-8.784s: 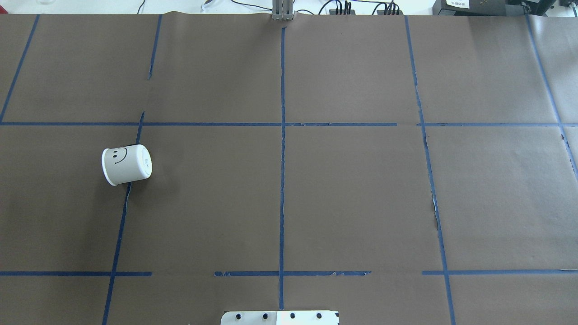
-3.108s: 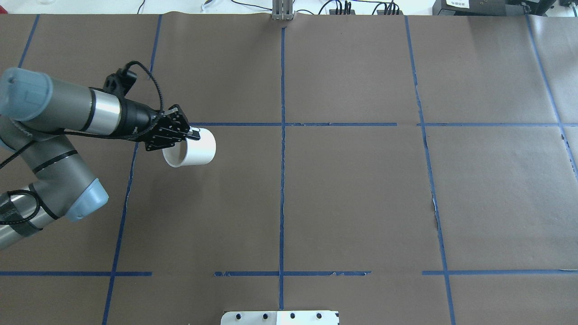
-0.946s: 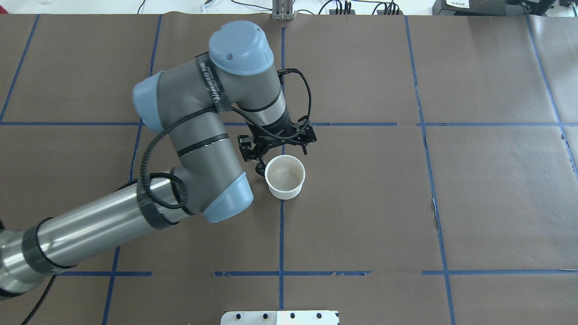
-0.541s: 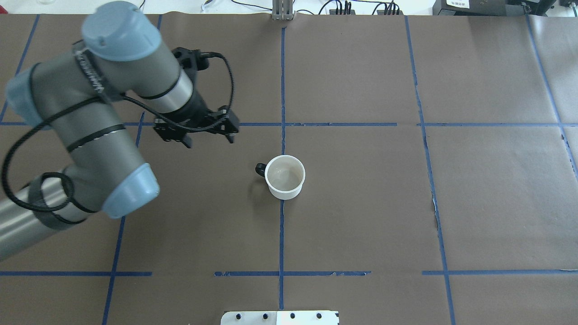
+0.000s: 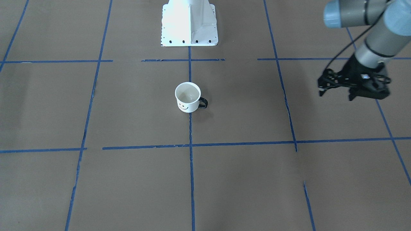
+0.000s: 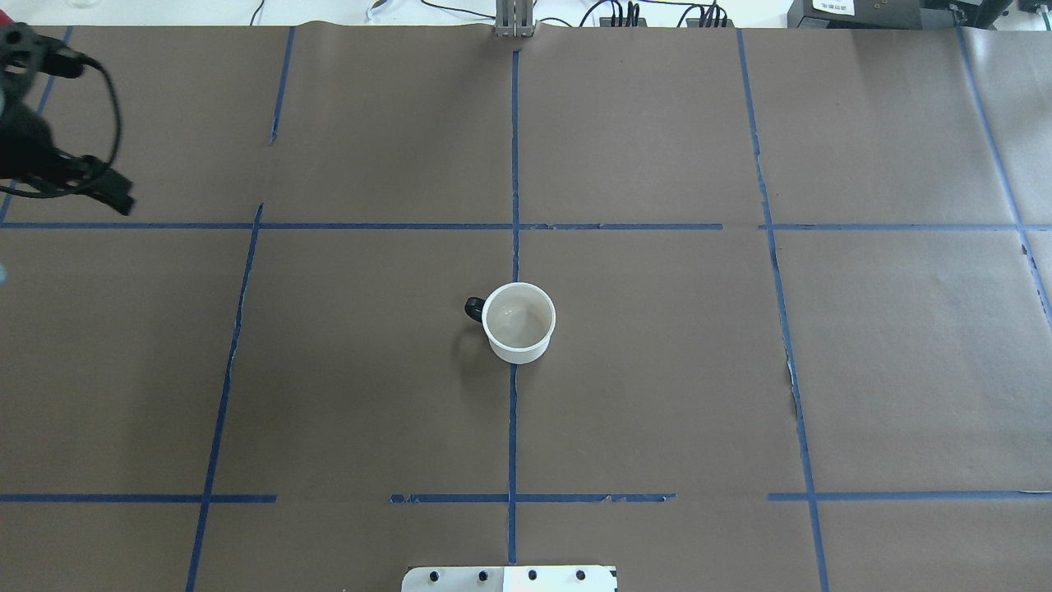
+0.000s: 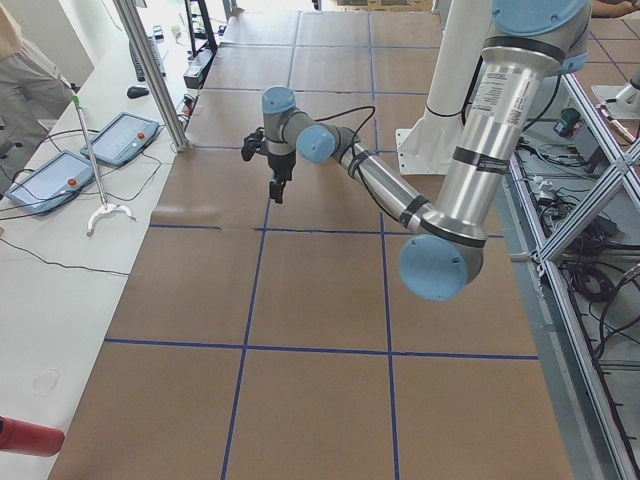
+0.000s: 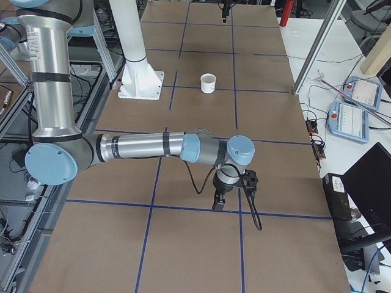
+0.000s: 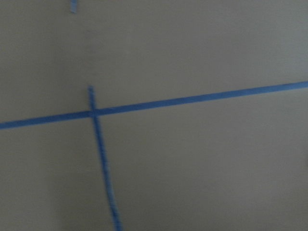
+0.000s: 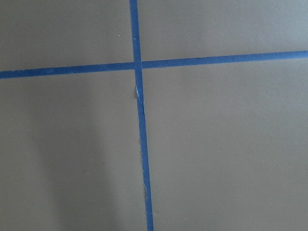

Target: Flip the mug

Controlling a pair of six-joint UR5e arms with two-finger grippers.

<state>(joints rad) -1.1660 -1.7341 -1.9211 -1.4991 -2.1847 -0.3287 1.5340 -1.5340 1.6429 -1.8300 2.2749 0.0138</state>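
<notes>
The white mug stands upright, mouth up, at the table's middle on the centre tape line. Its black handle points to the overhead view's left. The front-facing view shows the mug with its smiley face. My left gripper is open and empty, raised over the table far from the mug. One of its fingers shows at the overhead view's left edge. My right gripper shows only in the exterior right view, raised over the paper. I cannot tell whether it is open or shut.
Brown paper with a blue tape grid covers the table. The robot's white base plate is at the near edge. Control pendants and cables lie on the white side tables.
My left arm has swung away from the mug to the overhead view's far left edge. The mug has stayed upright in the same spot.
</notes>
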